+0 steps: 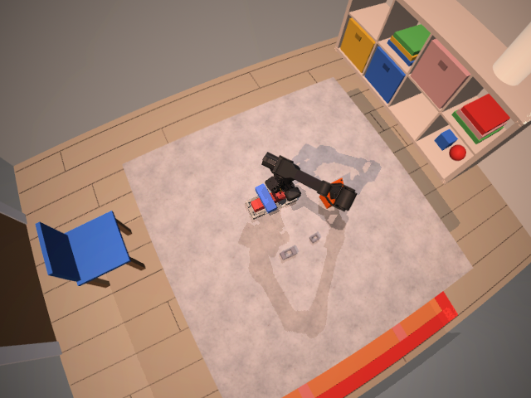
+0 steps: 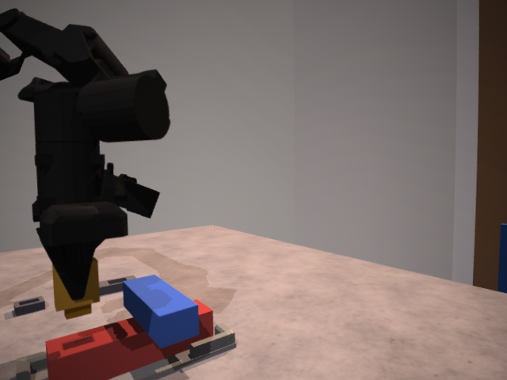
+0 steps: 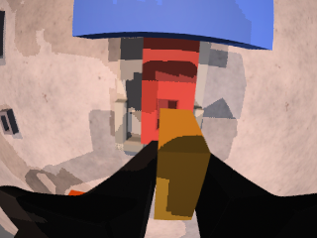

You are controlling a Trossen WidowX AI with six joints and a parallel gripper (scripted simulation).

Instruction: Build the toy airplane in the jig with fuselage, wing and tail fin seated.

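Observation:
The red fuselage point(image 1: 257, 204) point(image 2: 102, 355) point(image 3: 170, 91) lies in the pale cradle point(image 2: 212, 344) point(image 3: 120, 119) and looks flat. The blue wing point(image 1: 265, 198) point(image 2: 163, 298) point(image 3: 173, 20) lies across the fuselage top; its tab is hidden. My gripper point(image 2: 78, 298) point(image 3: 173, 148) is shut on the yellow tail fin point(image 2: 93, 282) point(image 3: 183, 174), held upright with its tab down, a little above the fuselage's tail end. The tail socket point(image 2: 78, 342) point(image 3: 168, 104) is empty and partly covered by the fin in the wrist view.
Two grey holders, a larger one point(image 1: 288, 253) point(image 2: 116, 286) and a smaller one point(image 1: 314, 237) point(image 2: 29, 305) point(image 3: 8, 121), stand on the mat point(image 1: 206, 278) beside the cradle. The wing lies away from the fin's end of the fuselage. A blue chair point(image 1: 96, 248) and shelves are farther off.

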